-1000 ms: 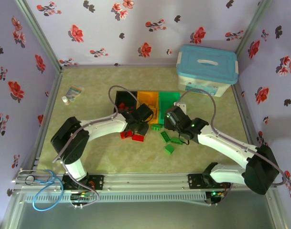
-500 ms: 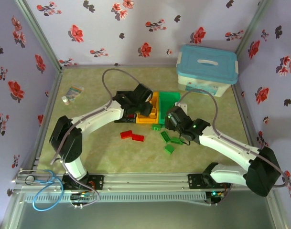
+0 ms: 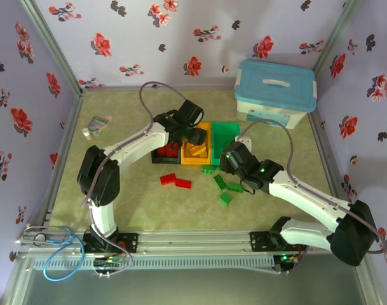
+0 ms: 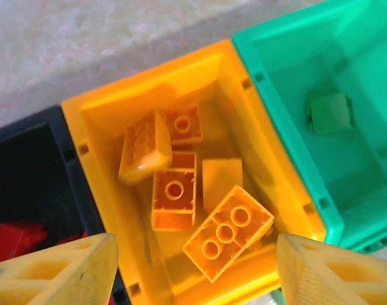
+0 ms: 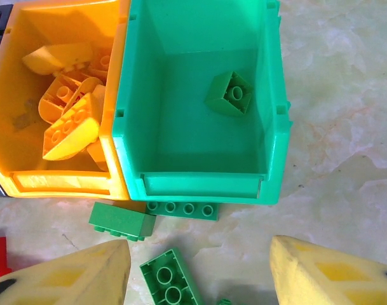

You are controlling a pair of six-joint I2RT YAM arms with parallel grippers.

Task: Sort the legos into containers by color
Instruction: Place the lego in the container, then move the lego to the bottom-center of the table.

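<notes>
while left pincer [image 4: 196,270] and right pincer [image 5: 199,273] gape empty, one orange lego [image 4: 228,233] lies diagonal, hollow underside up.

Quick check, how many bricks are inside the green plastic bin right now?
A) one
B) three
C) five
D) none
A: the right wrist view shows a single green studded brick on the floor of the green rectangular plastic bin; the other green bricks lie outside it on the table.

In the left wrist view the black bin [image 4: 28,165] runs off at 9 o'clock, its red bricks [image 4: 15,238] half hidden; the green bin [image 4: 282,76] is cut at 3 o'clock.
</notes>
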